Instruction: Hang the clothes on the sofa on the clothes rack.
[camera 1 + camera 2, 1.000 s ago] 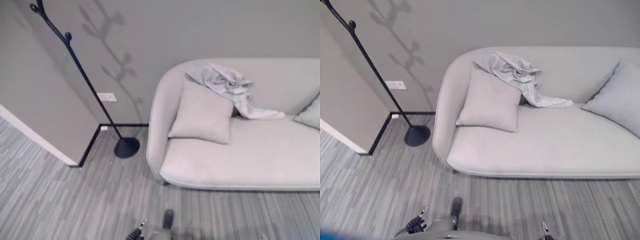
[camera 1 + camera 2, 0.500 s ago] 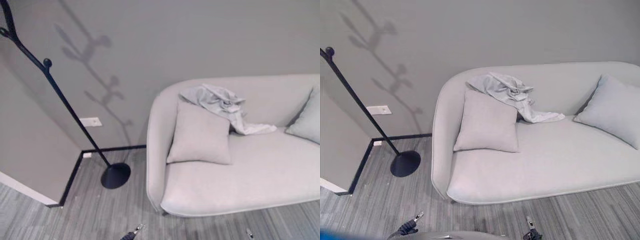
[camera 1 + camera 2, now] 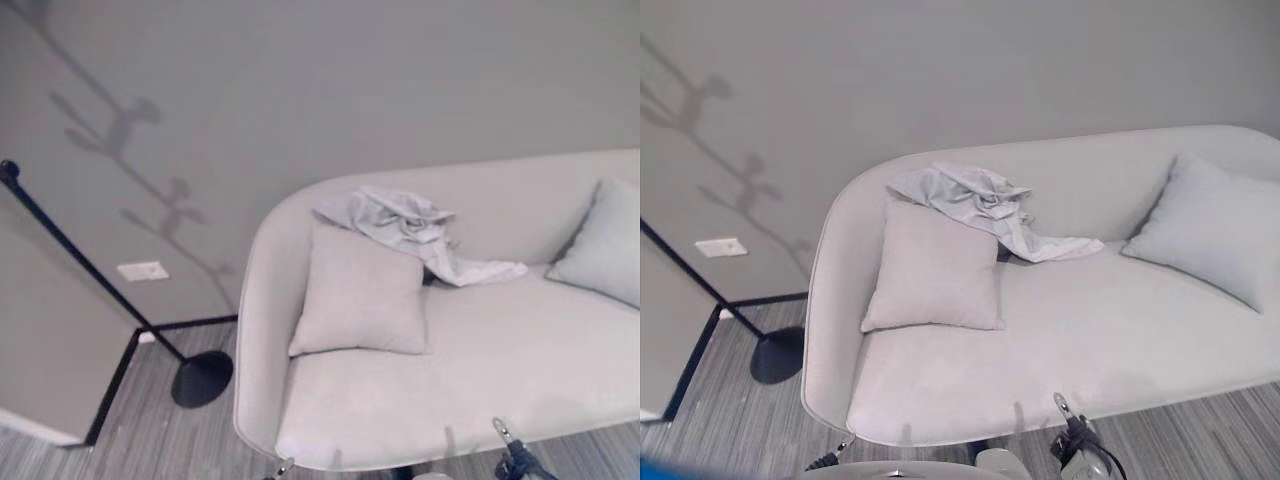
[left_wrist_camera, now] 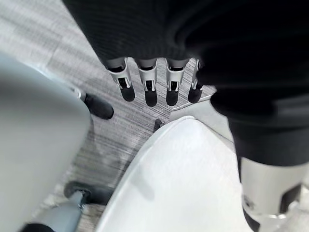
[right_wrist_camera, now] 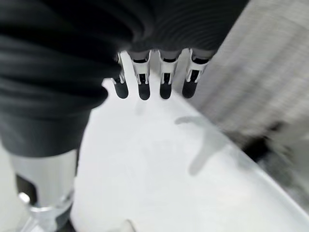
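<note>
Left hand (image 4: pixel 159 82) hangs with fingers relaxed and straight, grasping nothing, above the striped floor (image 4: pixel 58 63). Black clothes rack (image 3: pixel 90 280) leans up from its round base at the wall corner, left of the sofa (image 3: pixel 480 370). Crumpled pale grey clothes (image 3: pixel 975 205) lie draped over the sofa's backrest, trailing onto the seat behind a square cushion (image 3: pixel 935 270); a second cushion (image 3: pixel 1205 225) sits further right. Right hand (image 5: pixel 154 77) likewise released, fingers straight over the sofa's seat edge.

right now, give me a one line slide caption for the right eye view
Crumpled light grey garment draped over the pale grey sofa's backrest behind a square grey cushion, with the black clothes rack's round base on the floor alongside.
</note>
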